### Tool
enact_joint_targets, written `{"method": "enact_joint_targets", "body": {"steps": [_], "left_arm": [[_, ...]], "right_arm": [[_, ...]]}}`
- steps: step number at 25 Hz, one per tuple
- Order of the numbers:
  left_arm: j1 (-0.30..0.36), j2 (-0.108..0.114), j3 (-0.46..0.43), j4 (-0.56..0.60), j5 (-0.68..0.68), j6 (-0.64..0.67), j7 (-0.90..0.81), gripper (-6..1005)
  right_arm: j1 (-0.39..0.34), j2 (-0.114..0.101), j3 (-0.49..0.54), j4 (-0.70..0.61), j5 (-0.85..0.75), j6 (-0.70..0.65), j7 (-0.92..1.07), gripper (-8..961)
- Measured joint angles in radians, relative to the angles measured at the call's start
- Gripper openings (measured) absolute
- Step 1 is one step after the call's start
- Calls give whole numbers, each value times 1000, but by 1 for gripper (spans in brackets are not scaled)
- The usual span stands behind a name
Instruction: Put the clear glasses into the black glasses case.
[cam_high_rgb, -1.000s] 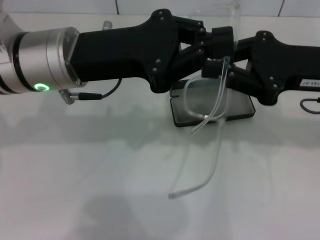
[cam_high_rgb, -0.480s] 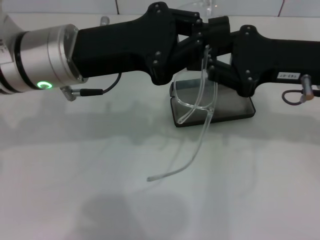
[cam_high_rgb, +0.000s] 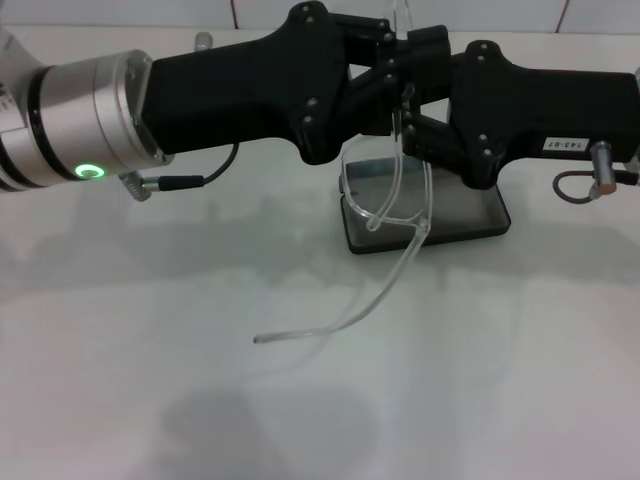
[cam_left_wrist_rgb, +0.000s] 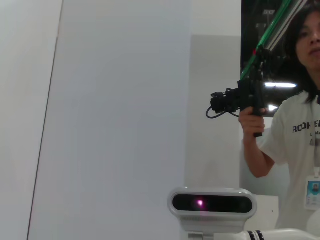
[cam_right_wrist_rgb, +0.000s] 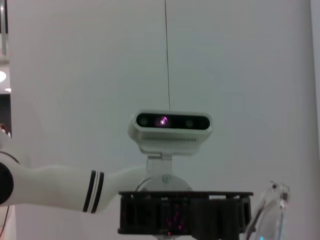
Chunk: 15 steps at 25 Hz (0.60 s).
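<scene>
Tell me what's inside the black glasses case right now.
The black glasses case lies open on the table, showing only grey lining. The clear glasses hang above it, not inside. The right end effector covers part of its far edge.

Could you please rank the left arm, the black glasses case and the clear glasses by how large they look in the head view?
1. Left arm, though it is nearest the camera.
2 and 3. Clear glasses and black glasses case: unsure; the glasses hang above the partly hidden case.

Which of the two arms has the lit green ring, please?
The left arm: a green ring glows on its silver wrist; the right arm shows none.
</scene>
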Motion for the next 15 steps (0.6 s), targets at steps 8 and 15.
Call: {"method": "enact_joint_targets", "body": {"steps": [8,15], "left_arm": [[1,0,0,0,-1,-8,15,51],[17,9,-11,10,-53,68,14,51]], "right_arm": [[-23,-1,7,-10,12,1,-2,119],[-53,-4,34,2,48,0,-25,119]]}}
